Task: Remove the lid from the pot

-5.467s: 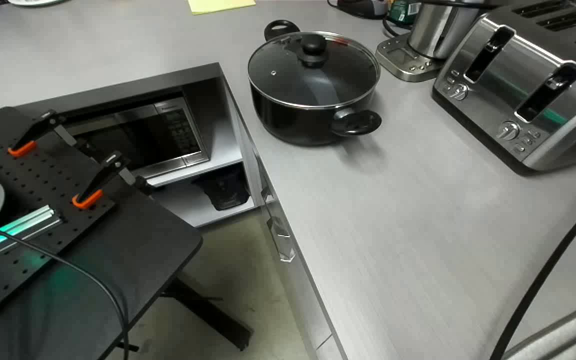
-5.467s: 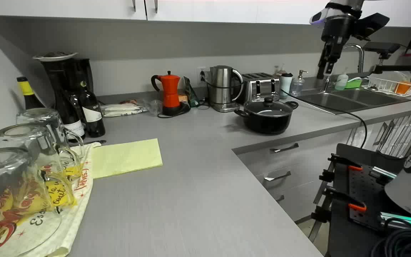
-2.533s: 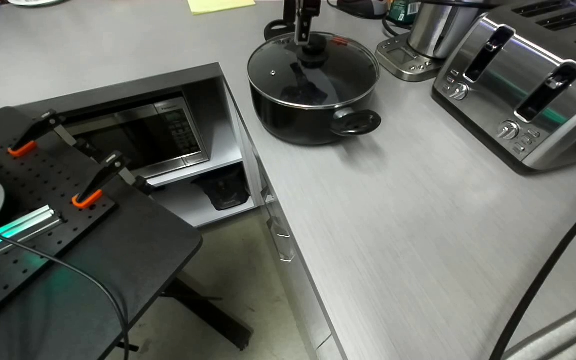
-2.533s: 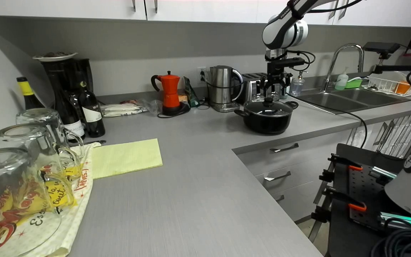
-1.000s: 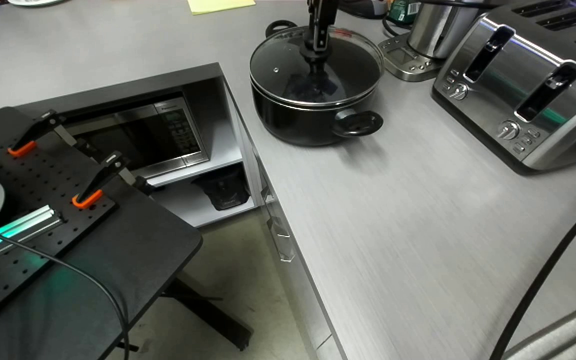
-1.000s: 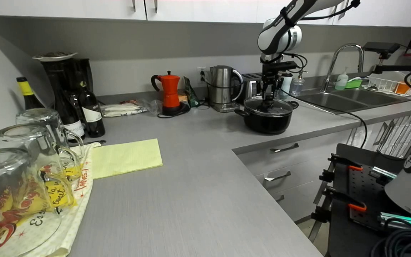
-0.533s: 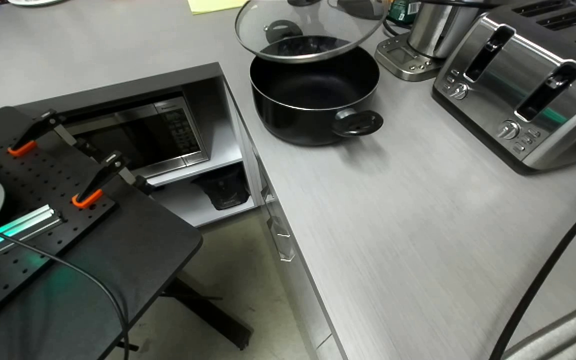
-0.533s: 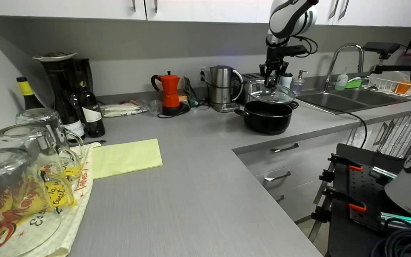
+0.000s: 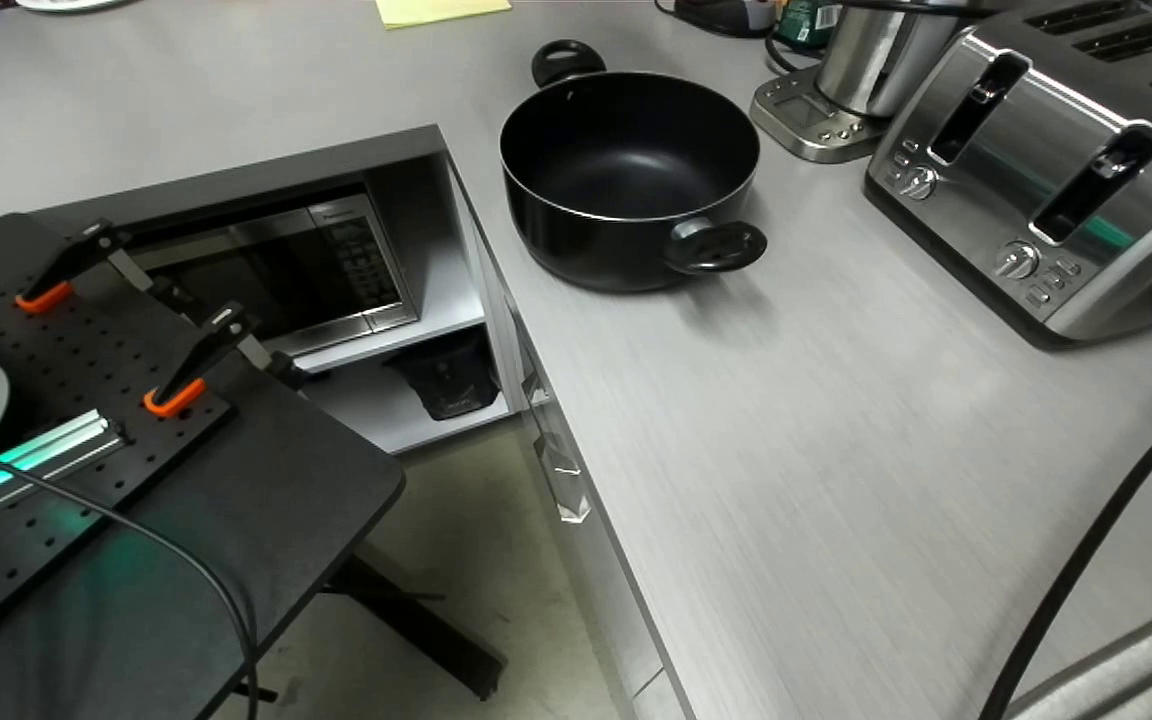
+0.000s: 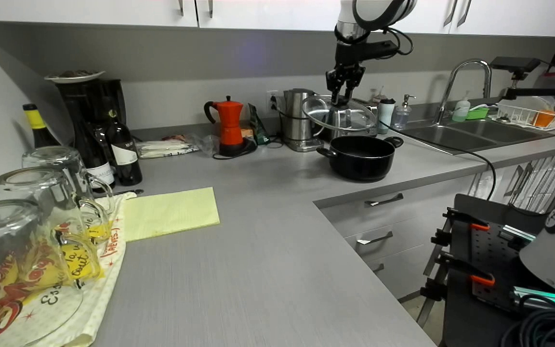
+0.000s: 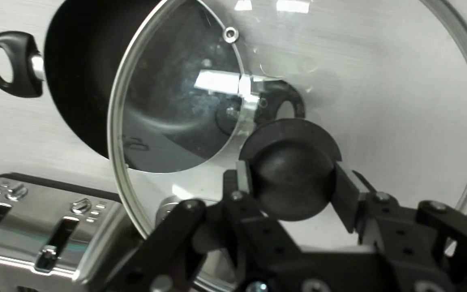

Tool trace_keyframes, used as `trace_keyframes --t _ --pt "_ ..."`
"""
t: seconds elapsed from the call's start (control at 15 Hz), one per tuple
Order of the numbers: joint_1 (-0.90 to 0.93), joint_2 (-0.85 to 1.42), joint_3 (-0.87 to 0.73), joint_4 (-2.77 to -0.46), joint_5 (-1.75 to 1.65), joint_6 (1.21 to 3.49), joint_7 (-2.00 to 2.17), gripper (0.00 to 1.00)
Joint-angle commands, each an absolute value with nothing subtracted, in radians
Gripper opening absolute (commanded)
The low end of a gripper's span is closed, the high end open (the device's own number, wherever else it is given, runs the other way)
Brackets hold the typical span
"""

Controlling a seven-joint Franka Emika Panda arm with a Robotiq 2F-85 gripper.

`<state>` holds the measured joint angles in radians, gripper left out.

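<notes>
Grey counter (image 10: 258, 270), white cupboards (image 10: 277, 14) above; pot (image 10: 362, 163) stands uncovered. My gripper (image 11: 292, 182) clamps the lid (image 10: 344, 118) midair by its knob (image 11: 292, 172).

Kettle (image 10: 294, 127) beside toaster (image 9: 1021, 165) — yellow sheet (image 10: 170, 214) well apart

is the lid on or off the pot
Off: the gripper holds the lid by its knob, clear of the pot, whose open top shows in both exterior views.

Lid (image 11: 292, 174) cropped at wrist view's top, pot (image 11: 81, 77) likewise, toaster (image 11: 31, 221) at left
</notes>
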<state>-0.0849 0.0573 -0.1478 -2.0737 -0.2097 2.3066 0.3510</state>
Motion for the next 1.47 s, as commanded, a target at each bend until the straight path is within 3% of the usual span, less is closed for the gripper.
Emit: trace_keyframes --t 0.0,0.87,1.4 --pt "-0.035 0.097 -0.084 -1.990 -0.233 2.249 0.360 0.24" --pt "0.074 0.604 -0.070 -1.503 -0.218 2.097 0.365 0.24" --pt "0.058 0.814 -0.097 -1.360 -0.190 2.065 0.323 0.24"
